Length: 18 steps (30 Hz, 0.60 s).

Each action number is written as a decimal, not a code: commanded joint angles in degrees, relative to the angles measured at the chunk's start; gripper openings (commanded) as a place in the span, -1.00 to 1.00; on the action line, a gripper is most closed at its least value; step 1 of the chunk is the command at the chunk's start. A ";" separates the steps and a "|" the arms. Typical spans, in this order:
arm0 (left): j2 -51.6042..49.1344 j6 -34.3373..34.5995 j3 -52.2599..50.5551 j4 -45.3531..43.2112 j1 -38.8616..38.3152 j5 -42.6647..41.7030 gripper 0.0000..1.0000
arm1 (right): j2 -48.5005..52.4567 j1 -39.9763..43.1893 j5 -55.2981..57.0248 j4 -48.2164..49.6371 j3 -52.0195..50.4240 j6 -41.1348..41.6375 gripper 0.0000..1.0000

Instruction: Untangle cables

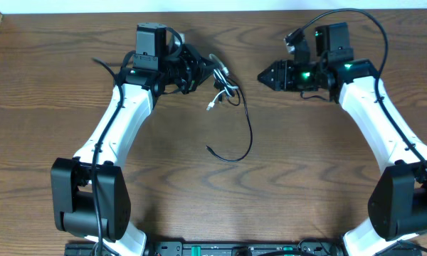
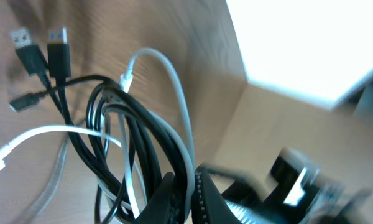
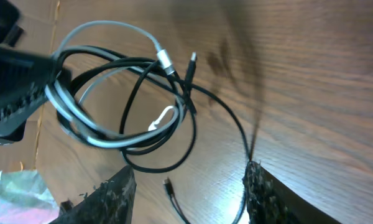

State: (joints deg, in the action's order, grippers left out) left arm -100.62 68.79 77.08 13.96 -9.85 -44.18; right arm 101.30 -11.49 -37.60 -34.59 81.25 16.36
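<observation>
The white cable and the black cable are looped together in a tangle at the table's back middle. The black one trails down to a free plug end. My left gripper is shut on both cables at the tangle's left side. In the left wrist view its jaws pinch black strands and a white strand. My right gripper is open and empty, just right of the tangle. In the right wrist view its fingers are spread wide above the wood, with the white loop and black loop ahead.
The wooden table carries nothing else. Its back edge runs just behind both grippers. A thick black arm wire arcs over the right arm. Black USB plugs hang above the wood in the left wrist view.
</observation>
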 commanded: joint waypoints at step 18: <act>1.81 40.85 1.90 -0.04 0.17 4.24 -0.85 | -0.11 -11.50 17.51 0.55 -0.59 -29.44 0.14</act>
State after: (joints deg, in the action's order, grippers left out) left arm -100.60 108.25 77.08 13.93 -9.85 -40.10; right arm 101.30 -22.46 -24.29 -34.02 81.23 -6.04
